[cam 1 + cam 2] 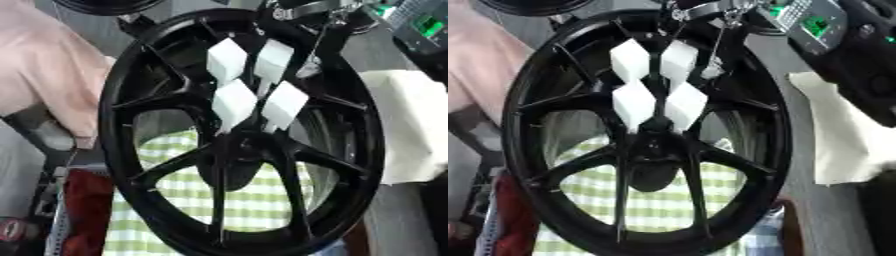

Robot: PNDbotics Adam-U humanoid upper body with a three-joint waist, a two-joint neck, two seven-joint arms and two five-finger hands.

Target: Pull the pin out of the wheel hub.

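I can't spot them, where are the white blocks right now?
The four white blocks cluster just above the black wheel's hub, centre of both eye views, over the green checked cloth.

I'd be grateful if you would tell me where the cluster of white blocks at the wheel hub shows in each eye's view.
Left eye view: the white blocks sit upper centre, slightly right of the middle, above the hub.
Right eye view: the white blocks sit upper centre, slightly left of the middle.
Shared landmark: the black wheel fills both views, with the green checked cloth showing through its lower spokes.
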